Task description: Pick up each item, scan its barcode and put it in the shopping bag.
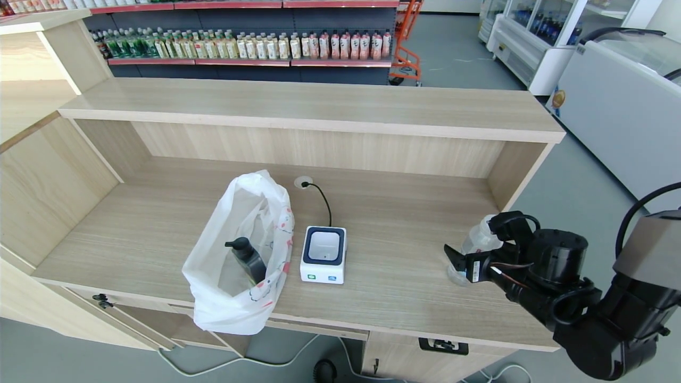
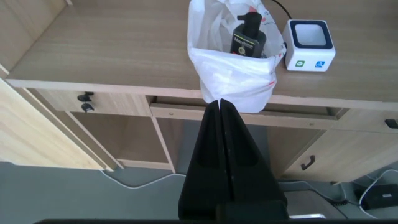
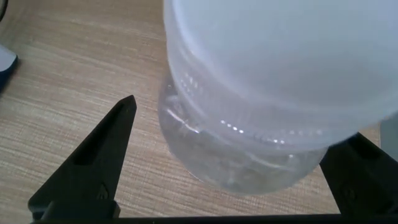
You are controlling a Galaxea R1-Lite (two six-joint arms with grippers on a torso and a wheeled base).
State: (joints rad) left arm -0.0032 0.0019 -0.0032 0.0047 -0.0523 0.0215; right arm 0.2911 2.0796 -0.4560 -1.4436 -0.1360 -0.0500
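Hanging high before the front of the counter [image 1: 159, 223], my left gripper [image 2: 221, 109] is clenched, with nothing inside. My right gripper [image 3: 236, 134] is released; I see its fingers [image 3: 99, 168] on both sides of the clear bottle [image 1: 479, 240], which stands at the counter's 4 o'clock. The shopping bag [image 1: 234, 298] holds a dark pump bottle [image 1: 247, 258]. The scanner [image 1: 323, 254] sits just beside, at the bag's 3 o'clock.
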